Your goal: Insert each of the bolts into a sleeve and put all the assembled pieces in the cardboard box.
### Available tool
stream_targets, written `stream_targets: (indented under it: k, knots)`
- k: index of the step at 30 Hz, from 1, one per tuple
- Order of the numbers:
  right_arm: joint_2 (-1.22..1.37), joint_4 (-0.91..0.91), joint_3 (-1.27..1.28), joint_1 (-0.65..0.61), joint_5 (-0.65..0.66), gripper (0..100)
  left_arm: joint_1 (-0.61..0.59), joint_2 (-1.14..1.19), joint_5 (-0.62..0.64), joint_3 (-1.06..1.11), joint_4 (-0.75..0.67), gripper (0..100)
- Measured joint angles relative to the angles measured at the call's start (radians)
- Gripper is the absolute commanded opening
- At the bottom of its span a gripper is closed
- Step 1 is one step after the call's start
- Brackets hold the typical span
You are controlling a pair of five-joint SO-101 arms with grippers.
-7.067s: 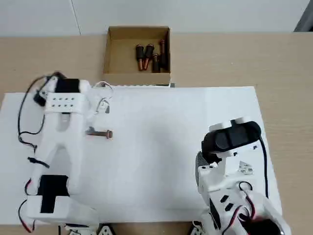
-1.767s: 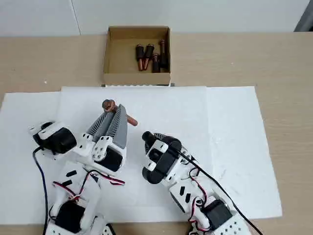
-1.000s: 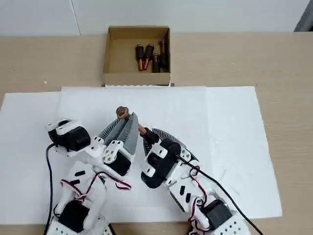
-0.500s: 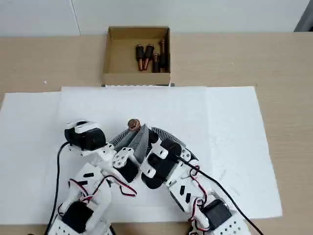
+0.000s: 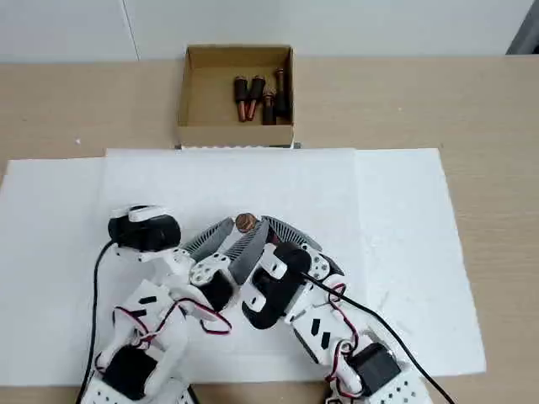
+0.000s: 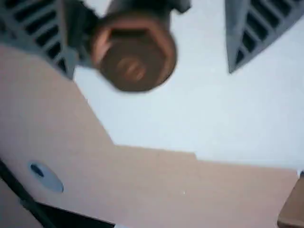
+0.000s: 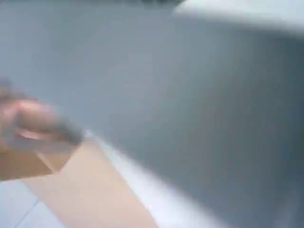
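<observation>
one bolt (image 5: 245, 222) out, well short of the cardboard box (image 5: 202, 93); left fingers (image 5: 209, 238) spread wide, right arm (image 5: 278, 286) grip can't tell. looks mid-handover, next: right arm takes it toward the box.

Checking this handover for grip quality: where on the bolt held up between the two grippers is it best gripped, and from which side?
Probably on the body behind the head, fingers closing across its axis from the side. The bolt shows its wide hex head nearly end-on in the high and left wrist views, and that short head offers little to clamp.
</observation>
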Motion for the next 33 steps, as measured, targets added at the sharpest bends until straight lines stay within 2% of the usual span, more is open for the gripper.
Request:
stream_targets:
  k: [6, 8, 11, 19, 29, 33]
  knots:
    - [0.0, 0.0, 0.0, 0.0, 0.0, 0.3, 0.0, 0.0, 0.0, -0.133, 0.104, 19]
    - [0.0, 0.0, 0.0, 0.0, 0.0, 0.3, -0.003, 0.0, 0.0, -0.167, 0.127, 14]
    - [0.0, 0.0, 0.0, 0.008, 0.0, 0.3, -0.012, -0.005, -0.032, -0.183, 0.13, 1]
    - [0.002, 0.041, 0.0, 0.095, -0.003, 0.2, -0.198, -0.009, -0.207, -0.143, 0.13, 1]
    - [0.002, 0.193, -0.028, 0.293, -0.226, 0.2, -0.319, 0.0, -0.396, 0.055, 0.13, 1]
    - [0.002, 0.281, -0.101, 0.342, -0.31, 0.2, -0.348, 0.0, -0.414, 0.107, 0.13, 1]
